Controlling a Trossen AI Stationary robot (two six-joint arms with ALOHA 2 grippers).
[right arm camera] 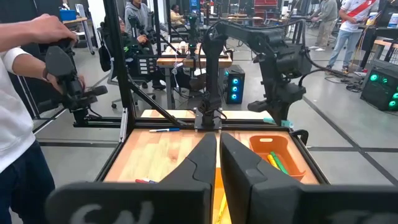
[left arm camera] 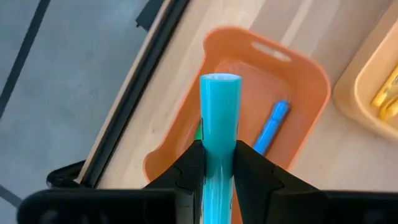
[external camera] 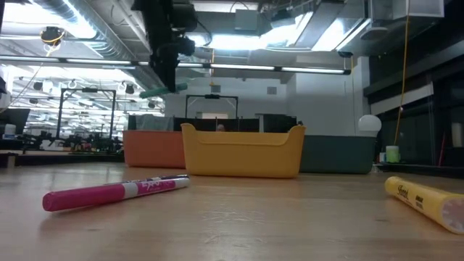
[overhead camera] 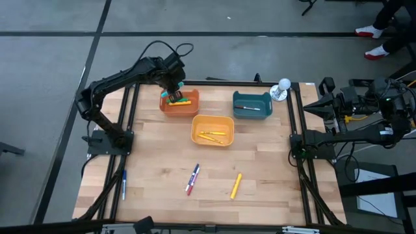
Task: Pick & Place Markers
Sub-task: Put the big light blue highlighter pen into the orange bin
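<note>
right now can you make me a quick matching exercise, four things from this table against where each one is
Things:
1. teal marker
2. orange bin
3. pink marker
4. right gripper

Places:
A. lying on the bare wood at the table's front
B. clamped in the left gripper, above the orange bin
C. parked off the table's right edge, shut and empty
D. at the back left of the table, markers inside

Pairs: 1-B, 2-D, 3-A, 4-C
</note>
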